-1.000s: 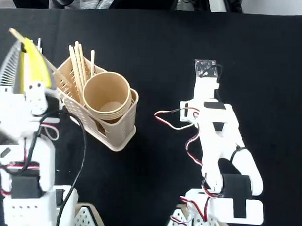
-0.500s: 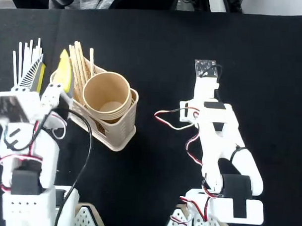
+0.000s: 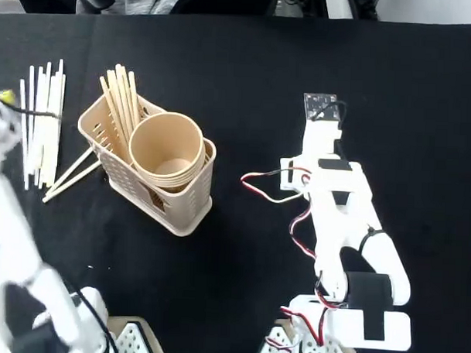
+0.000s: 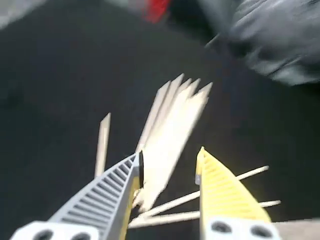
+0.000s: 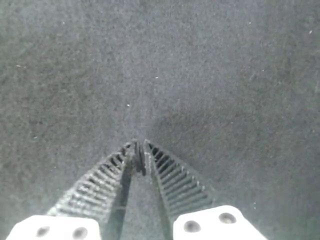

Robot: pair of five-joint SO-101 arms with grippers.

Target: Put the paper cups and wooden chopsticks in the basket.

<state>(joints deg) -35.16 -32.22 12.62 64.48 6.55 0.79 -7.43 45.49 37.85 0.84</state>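
A beige slatted basket (image 3: pixel 180 209) stands left of centre and holds stacked paper cups (image 3: pixel 166 148) and several wooden chopsticks (image 3: pixel 118 103) upright. A bundle of loose pale chopsticks (image 3: pixel 41 123) (image 4: pixel 172 120) lies on the black table to its left. Two more chopsticks (image 3: pixel 69 176) slant out beside the basket. My left gripper (image 4: pixel 167 160) hangs part open high above the loose bundle, holding nothing; its arm (image 3: pixel 6 207) is at the left edge of the high view. Off to the right my right gripper (image 5: pixel 139 151) (image 3: pixel 321 107) is shut and empty over bare table.
The table (image 3: pixel 247 61) is covered in black cloth. The right arm's white body (image 3: pixel 335 203) with its red and white wires (image 3: pixel 270 185) lies right of centre. A single chopstick (image 4: pixel 102 142) lies apart from the bundle.
My left arm has swung left, away from the basket's side to the table's left edge, uncovering the loose chopsticks. The right arm has not moved.
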